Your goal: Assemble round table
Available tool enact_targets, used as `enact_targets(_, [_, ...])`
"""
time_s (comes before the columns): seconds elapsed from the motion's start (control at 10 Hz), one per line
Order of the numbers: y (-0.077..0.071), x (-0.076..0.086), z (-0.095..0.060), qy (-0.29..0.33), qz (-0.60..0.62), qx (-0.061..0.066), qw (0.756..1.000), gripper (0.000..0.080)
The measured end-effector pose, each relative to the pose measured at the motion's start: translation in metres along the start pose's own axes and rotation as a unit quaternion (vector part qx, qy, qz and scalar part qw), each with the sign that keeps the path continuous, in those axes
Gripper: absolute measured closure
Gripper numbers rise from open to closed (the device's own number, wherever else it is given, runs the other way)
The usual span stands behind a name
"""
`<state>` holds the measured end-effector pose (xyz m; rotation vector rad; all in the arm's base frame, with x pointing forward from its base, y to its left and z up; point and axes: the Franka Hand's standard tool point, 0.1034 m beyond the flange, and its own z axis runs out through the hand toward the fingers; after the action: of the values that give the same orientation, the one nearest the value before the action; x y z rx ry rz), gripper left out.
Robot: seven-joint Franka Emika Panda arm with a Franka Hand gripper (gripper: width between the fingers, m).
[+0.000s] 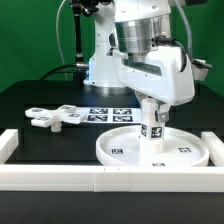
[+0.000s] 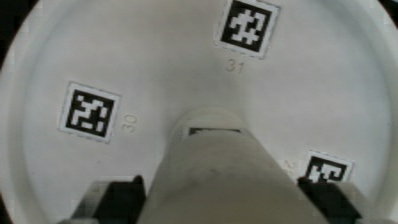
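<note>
The large rimmed round disc lies flat on the black table near the front. The short cylindrical post stands upright over the disc's middle, held in my gripper. In the wrist view the post runs from between the two dark fingertips down to the disc, whose tags show around it. The gripper is shut on the post. The four-armed cross-shaped foot lies on the table at the exterior view's left, apart from the disc.
The white straight-walled frame runs along the front edge, with a side wall at the exterior view's left. The marker board lies behind the disc. The robot base stands at the back.
</note>
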<state>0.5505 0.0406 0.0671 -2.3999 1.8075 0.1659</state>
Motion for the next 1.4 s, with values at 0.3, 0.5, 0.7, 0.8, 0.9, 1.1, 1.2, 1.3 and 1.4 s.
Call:
enact_targets(0.3, [-0.004,0.001,-0.001,-0.002,0.089,0.012,0.996,0.0392])
enact_targets(0.5, [-0.006,0.002,0.000,-0.015,0.158,0.034,0.987,0.0392])
enact_targets(0.7, [-0.006,0.001,0.000,-0.015,0.153,0.033,0.988,0.0202])
enact_targets(0.8, [-0.006,0.000,-0.001,-0.014,0.131,0.031,0.991,0.0202])
enact_targets(0.9, [-0.007,-0.006,-0.009,-0.015,0.067,0.022,0.997,0.0159])
enact_targets(1.1, [0.002,-0.015,-0.030,-0.014,0.027,0.031,0.999,0.0152])
enact_targets(1.2, [0.015,-0.018,-0.037,-0.013,0.021,0.035,0.999,0.0152])
enact_targets(1.3, [0.028,-0.021,-0.043,-0.017,0.026,0.037,0.999,0.0150])
enact_targets(1.4, [0.027,-0.021,-0.042,-0.017,0.025,0.036,0.999,0.0150])
